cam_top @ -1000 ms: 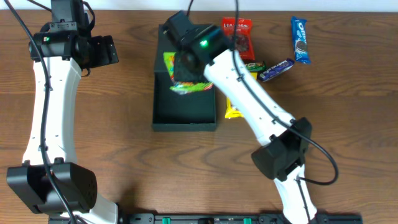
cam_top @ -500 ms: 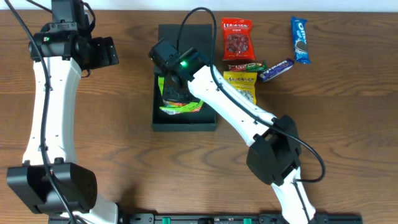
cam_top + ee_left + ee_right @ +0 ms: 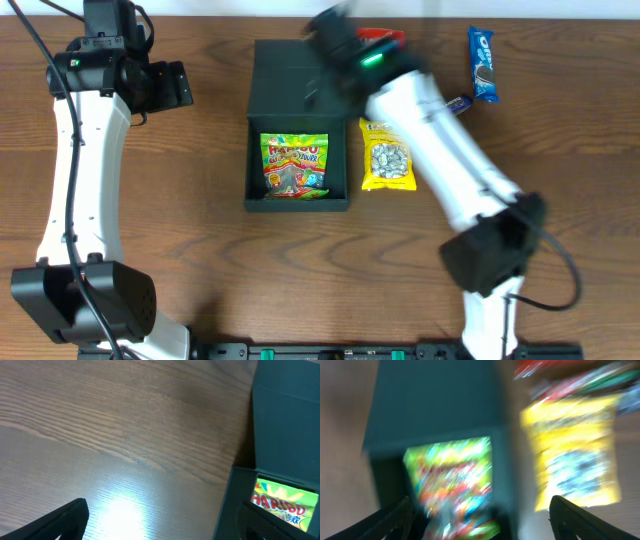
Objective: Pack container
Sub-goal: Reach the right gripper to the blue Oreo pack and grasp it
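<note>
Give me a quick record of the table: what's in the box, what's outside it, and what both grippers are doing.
box: lid open
inside box: gummy bag, lying flat
beside box, right side: yellow packet, on the table
far right: blue cookie packet
left gripper: open, empty, left of the box
right gripper: open, empty, above the box, blurred

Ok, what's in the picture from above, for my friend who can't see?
A colourful sweet packet lies inside an open dark box on a table. A yellow packet lies beside it. The white left arm and right arm flank the box.
</note>
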Robot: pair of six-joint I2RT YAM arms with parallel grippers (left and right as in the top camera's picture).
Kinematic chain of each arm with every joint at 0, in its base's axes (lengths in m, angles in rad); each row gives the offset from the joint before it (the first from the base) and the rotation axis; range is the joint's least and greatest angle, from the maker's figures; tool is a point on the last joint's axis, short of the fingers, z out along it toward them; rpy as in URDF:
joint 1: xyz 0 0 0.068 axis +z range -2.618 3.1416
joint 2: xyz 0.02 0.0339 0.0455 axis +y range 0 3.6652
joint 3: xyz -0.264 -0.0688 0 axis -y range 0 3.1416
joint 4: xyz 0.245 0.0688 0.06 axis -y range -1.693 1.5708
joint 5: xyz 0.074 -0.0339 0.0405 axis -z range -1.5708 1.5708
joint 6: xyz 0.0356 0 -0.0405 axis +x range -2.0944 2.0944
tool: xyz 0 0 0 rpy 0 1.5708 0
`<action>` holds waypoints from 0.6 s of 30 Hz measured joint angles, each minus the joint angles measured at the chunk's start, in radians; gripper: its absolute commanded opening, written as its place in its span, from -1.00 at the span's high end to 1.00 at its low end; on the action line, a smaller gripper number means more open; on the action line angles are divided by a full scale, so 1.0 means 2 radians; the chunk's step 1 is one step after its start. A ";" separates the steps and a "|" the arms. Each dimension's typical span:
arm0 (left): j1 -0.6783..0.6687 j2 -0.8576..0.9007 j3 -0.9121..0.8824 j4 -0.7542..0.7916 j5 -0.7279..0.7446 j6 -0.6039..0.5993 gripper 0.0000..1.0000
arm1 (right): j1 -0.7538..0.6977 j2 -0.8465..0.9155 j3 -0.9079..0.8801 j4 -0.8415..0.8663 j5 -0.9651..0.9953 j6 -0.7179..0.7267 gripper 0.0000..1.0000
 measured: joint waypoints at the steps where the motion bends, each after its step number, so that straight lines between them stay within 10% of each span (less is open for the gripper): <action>1: 0.000 0.000 0.000 0.000 0.002 0.000 -0.91 | -0.032 -0.005 0.003 0.002 0.008 -0.001 -0.73; 4: 0.000 0.000 0.000 0.000 0.010 0.001 -0.90 | -0.118 -0.002 0.005 0.033 0.026 -0.037 -0.98; 18: 0.000 0.000 0.000 -0.001 0.023 0.001 -0.90 | -0.286 0.122 0.005 0.240 0.006 -0.309 -0.98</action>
